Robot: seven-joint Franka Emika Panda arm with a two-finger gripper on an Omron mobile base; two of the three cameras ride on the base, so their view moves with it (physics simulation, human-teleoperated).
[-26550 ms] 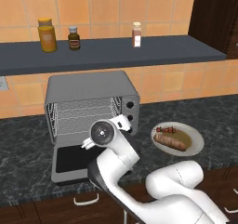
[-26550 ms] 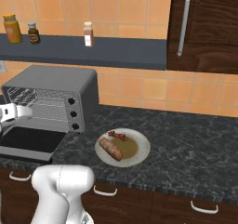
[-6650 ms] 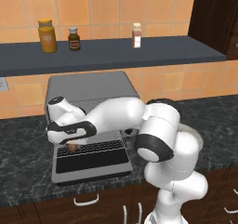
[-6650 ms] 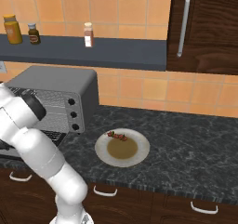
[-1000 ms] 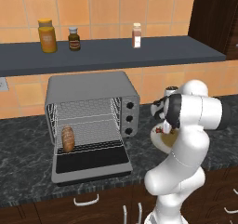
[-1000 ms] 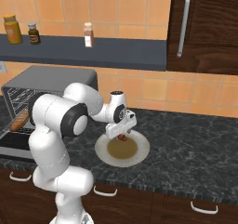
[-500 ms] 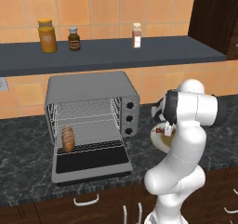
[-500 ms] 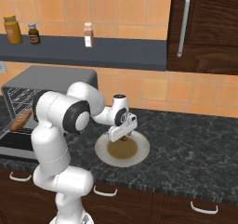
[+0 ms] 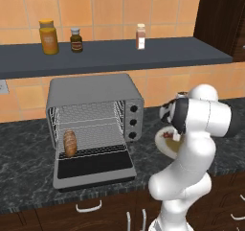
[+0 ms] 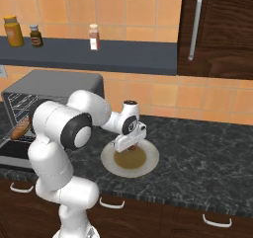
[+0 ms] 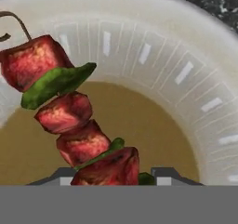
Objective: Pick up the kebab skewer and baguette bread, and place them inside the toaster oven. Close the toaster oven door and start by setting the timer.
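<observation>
One kebab skewer (image 11: 74, 121) of red meat chunks and green pepper is seen lying on a white plate (image 10: 148, 159), its lower end set between the two fingertips of the gripper (image 10: 129, 146), which is lowered onto the plate; whether the fingers are pressed against it cannot be told. At nine o'clock from the plate, the toaster oven (image 9: 95, 111) is shown with its door (image 9: 93, 167) dropped open and the baguette bread (image 9: 70, 143) laid on the wire rack.
</observation>
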